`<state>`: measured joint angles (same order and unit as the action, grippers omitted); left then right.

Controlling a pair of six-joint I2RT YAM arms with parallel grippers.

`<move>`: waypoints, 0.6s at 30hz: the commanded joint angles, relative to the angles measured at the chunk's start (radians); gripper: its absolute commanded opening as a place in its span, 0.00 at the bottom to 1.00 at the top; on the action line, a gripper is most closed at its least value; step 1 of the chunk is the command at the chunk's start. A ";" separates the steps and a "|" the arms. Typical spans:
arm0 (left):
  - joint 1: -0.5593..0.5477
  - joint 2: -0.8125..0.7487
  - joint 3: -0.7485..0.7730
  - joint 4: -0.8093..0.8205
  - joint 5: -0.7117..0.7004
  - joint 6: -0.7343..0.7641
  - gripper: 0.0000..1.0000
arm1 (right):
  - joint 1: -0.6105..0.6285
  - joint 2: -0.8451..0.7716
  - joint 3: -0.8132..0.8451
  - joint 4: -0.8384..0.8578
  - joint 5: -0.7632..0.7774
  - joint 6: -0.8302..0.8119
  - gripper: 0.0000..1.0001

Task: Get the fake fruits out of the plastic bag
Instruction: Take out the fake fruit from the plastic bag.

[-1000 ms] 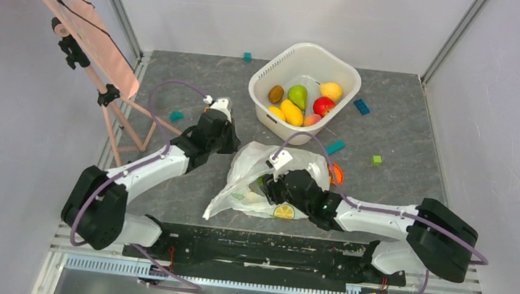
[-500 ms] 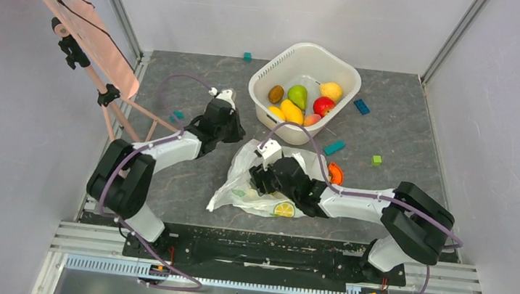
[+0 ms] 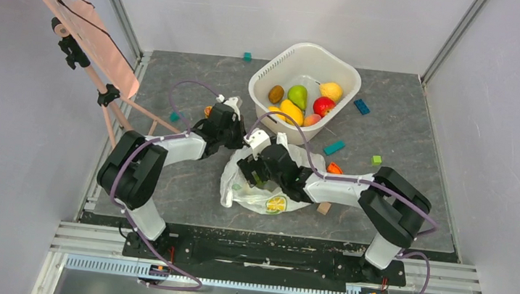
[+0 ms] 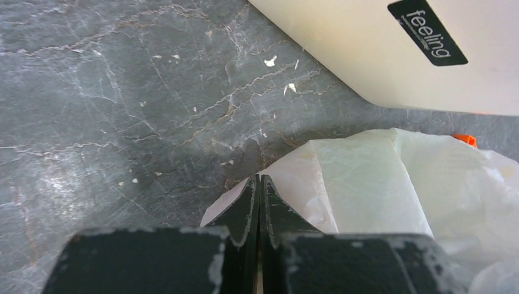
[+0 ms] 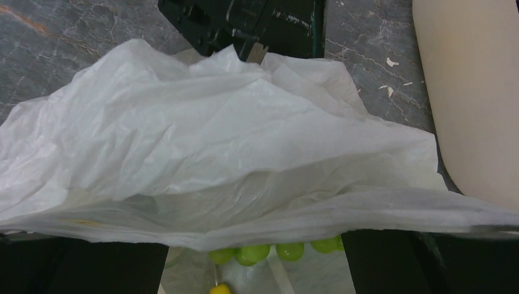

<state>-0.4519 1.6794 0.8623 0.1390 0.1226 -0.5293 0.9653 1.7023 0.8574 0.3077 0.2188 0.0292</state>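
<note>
My left gripper (image 4: 257, 197) pinches the plastic bag (image 5: 214, 141) by its far-left edge, anchoring it. My right gripper (image 5: 255, 244) gapes wide open at the mouth, facing the green fruit (image 5: 291, 251) inside.

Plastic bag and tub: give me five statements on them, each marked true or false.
1. The white tub holds several fruits. True.
2. The plastic bag lies inside the tub. False: it lies on the table, in front of the tub.
3. The left end effector is shut on the bag's edge. True.
4. The right end effector is shut. False: its fingers stand wide apart.
5. Green round fruits show under the bag's fold. True.
</note>
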 commanded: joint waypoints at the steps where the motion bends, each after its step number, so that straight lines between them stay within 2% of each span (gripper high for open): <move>1: 0.000 0.023 -0.028 0.064 0.098 -0.021 0.02 | -0.018 0.046 0.074 -0.003 -0.008 -0.051 0.95; 16: -0.010 0.004 -0.115 0.141 0.205 -0.010 0.02 | -0.059 0.195 0.172 -0.019 -0.127 -0.041 0.98; 18: -0.010 0.006 -0.114 0.143 0.207 -0.012 0.02 | -0.059 0.208 0.174 -0.019 -0.130 -0.037 0.94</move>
<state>-0.4530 1.6955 0.7597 0.2440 0.2729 -0.5293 0.9134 1.8790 0.9901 0.2729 0.1146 -0.0086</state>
